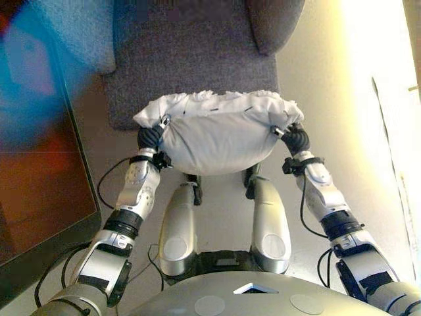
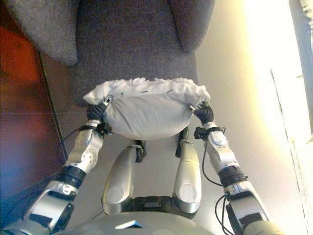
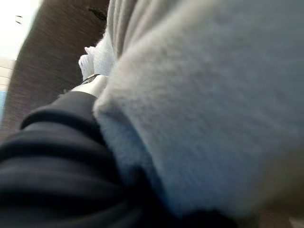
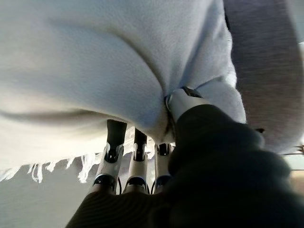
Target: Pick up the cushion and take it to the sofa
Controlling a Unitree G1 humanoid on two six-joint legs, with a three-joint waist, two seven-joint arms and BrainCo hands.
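White fringed cushion (image 1: 217, 135) is held up off the floor between both hands, one at each end, just in front of the grey armchair seat (image 1: 191, 62) and overlapping its front edge as seen from the head camera. Left hand (image 1: 150, 137) sits at the cushion's left end, right hand (image 1: 296, 136) at its right end; a two-ended hold makes sense for a soft, wide thing that would sag or fold if taken by one side. Right wrist view: the thumb (image 4: 183, 102) presses into the fabric from one side and the dark-tipped fingers (image 4: 115, 142) reach under the other, so this hand pinches the cushion. Left wrist view: only the dark ribbed cover and a bit of silver show against the pile; fingers are buried in the cushion, so I cannot tell how that hand is set. The fringe (image 4: 57, 166) hangs loose along the edge. Judgement: pickup done, carry and release onto the sofa remain. Surroundings: pale smooth floor (image 1: 309, 85), curved grey sides on the armchair, a dark reddish glossy panel (image 1: 39, 178) on the robot's left, strong light across the floor on the right.
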